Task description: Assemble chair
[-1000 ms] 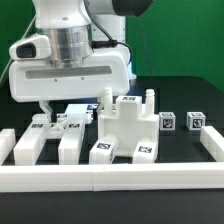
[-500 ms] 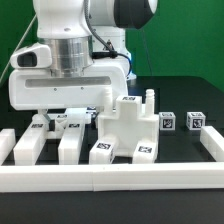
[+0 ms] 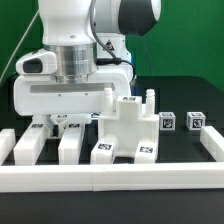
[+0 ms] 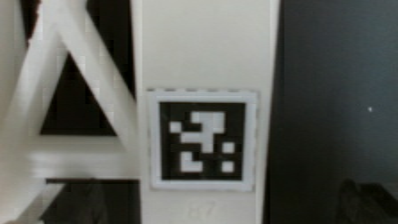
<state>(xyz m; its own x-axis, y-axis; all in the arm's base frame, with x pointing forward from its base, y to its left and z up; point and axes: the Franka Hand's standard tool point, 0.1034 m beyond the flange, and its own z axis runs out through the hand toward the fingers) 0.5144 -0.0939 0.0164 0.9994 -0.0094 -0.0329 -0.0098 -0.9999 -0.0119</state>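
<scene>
The gripper point(image 3: 65, 116) is sitting lower than it was half a second ago and is now still. Its broad white body is now covering most of the small tagged pieces at the back left that were showing before. Its jaws are standing wide apart and are holding nothing.

The chair parts are all lying on the black table point(image 3: 185, 145), behind the long white wall point(image 3: 110, 178) that is running along the front. The big stepped block point(image 3: 128, 125), with upright pegs on top, is sitting in the middle, just to the exterior view's right of the gripper. Two long bars point(image 3: 25, 146) are lying side by side at the exterior view's left, pointing toward the wall. Two small tagged blocks point(image 3: 103, 152) are resting in front of the stepped block. Two cubes point(image 3: 168, 122) are sitting on their own at the exterior view's right, well apart from the gripper.

In the wrist view a white bar point(image 4: 205, 45) is filling the middle of the picture, and a square black-and-white tag point(image 4: 199, 150) is showing on its face. Which of the parts this bar is, I cannot tell.
</scene>
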